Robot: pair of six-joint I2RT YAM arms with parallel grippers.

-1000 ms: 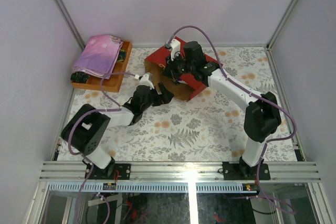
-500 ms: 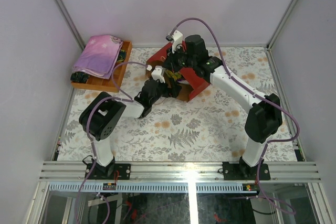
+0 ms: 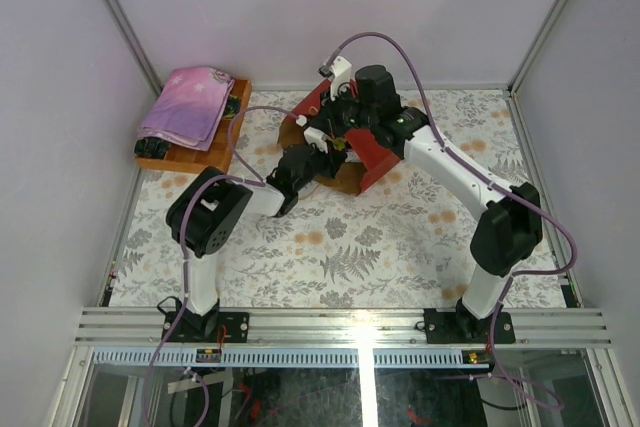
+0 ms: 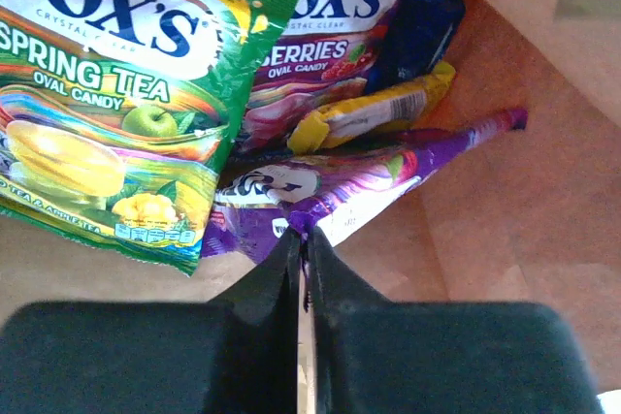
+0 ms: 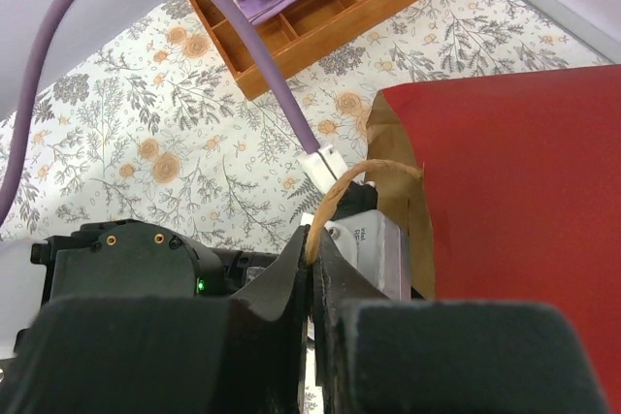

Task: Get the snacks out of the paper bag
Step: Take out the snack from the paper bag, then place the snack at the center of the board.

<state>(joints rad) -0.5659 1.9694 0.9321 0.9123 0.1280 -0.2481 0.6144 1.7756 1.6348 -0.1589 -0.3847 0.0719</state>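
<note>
The paper bag (image 3: 378,162) lies on its side at the back of the table, red outside, brown inside, its mouth facing left. My left gripper (image 4: 302,239) is inside the mouth (image 3: 322,154), shut on the corner of a purple candy packet (image 4: 374,179). Around it lie more snacks: a green Spring Tea packet (image 4: 126,94), a berries packet (image 4: 315,41), a yellow packet (image 4: 374,113) and a dark-blue chip bag (image 4: 427,12). My right gripper (image 5: 312,244) is shut on the bag's twisted paper handle (image 5: 340,191), holding the bag's upper side up (image 3: 342,129).
A wooden tray (image 3: 215,142) at the back left carries a folded pink-purple cloth (image 3: 188,105); in the right wrist view the tray (image 5: 330,21) lies at the upper left, across the tabletop from the bag. Grey walls close in the floral tabletop (image 3: 380,247).
My left arm has reached forward into the bag's mouth, and its jaws have gone from open to shut on the purple packet. The right gripper has lifted the handle slightly.
</note>
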